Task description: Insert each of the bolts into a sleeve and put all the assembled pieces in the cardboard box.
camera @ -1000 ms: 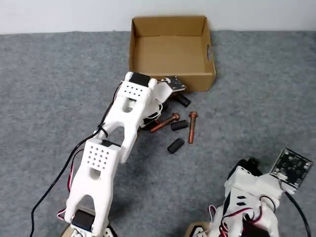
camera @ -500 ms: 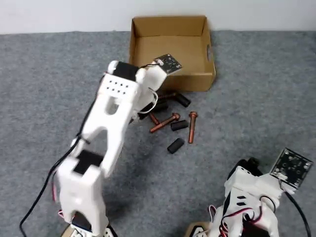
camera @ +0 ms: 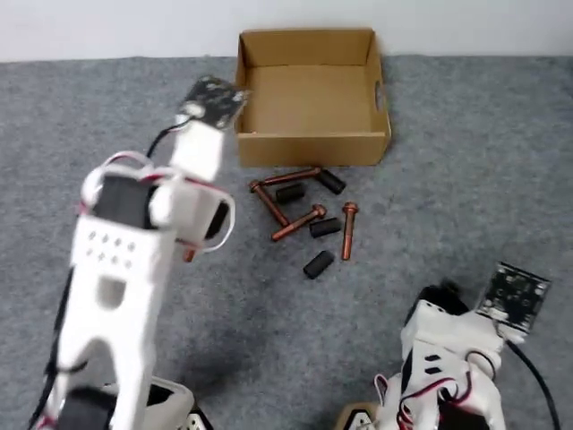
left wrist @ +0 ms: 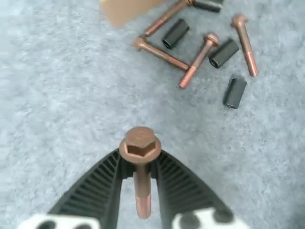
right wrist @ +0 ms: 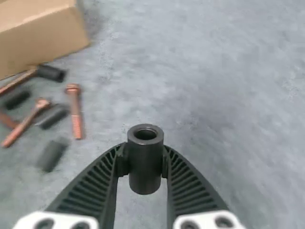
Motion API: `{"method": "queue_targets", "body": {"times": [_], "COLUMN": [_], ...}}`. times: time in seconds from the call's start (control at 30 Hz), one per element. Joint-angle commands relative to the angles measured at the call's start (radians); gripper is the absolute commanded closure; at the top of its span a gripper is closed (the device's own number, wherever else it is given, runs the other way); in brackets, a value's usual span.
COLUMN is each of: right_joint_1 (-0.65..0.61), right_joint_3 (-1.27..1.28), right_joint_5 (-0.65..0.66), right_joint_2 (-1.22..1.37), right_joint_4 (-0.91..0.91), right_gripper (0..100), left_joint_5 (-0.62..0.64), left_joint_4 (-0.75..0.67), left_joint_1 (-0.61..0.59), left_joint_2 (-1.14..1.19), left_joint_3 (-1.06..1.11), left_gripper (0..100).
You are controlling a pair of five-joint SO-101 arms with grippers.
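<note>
The bolt [left wrist: 139, 145] is seen as copper-toned metal with a dull sheen and a threaded shank. The sleeve [right wrist: 145, 162] is finished in smooth matt black. The box [camera: 309, 148] is made of plain matt cardboard, and the table [camera: 466, 179] is covered with rough grey cloth.

grey carpet [camera: 474, 161], white wall [camera: 107, 27]

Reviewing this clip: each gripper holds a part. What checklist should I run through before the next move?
1. Bolt clamped in left gripper: ok.
2. Sleeve clamped in right gripper, bore mouth open: ok.
3. Bolt lined up with the sleeve bore: not ok, the parts are held well apart.
4. Bore clear all the way through: cannot tell.
5. Cardboard box open with room inside: ok.
</note>
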Motion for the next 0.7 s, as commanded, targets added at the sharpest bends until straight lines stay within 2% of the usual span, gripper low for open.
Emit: {"method": "queue_targets", "body": {"times": [0.0, 0.13, 0.23, 0.33, 0.5, 0.67], "right_joint_1": [-0.166, -0.384, -0.503, -0.591, -0.742, -0.891], "right_joint_3": [0.002, 0.018, 0.052, 0.092, 0.166, 0.193], "right_joint_5": [0.015, 0.017, 0.017, 0.021, 0.023, 0.025], "right_joint_2": [-0.002, -0.001, -0.001, -0.001, -0.001, 0.001], "right_joint_4": [-0.091, -0.197, -0.249, -0.317, -0.426, -0.506], "right_gripper": [98.9, 98.9, 98.9, 98.9, 98.9, 98.9], "left_joint_5": [-0.009, -0.009, -0.005, 0.078, 0.230, 0.304], "left_joint_4": [-0.061, -0.149, -0.230, -0.316, -0.477, -0.606], "left_joint_1": [-0.063, -0.114, -0.138, -0.147, -0.127, -0.020], "left_joint_2": [-0.184, -0.371, -0.525, -0.695, -0.979, -1.217], "left_joint_3": [0.053, 0.211, 0.349, 0.481, 0.665, 0.823], "left_gripper": [100, 100, 100, 100, 100, 100]}}
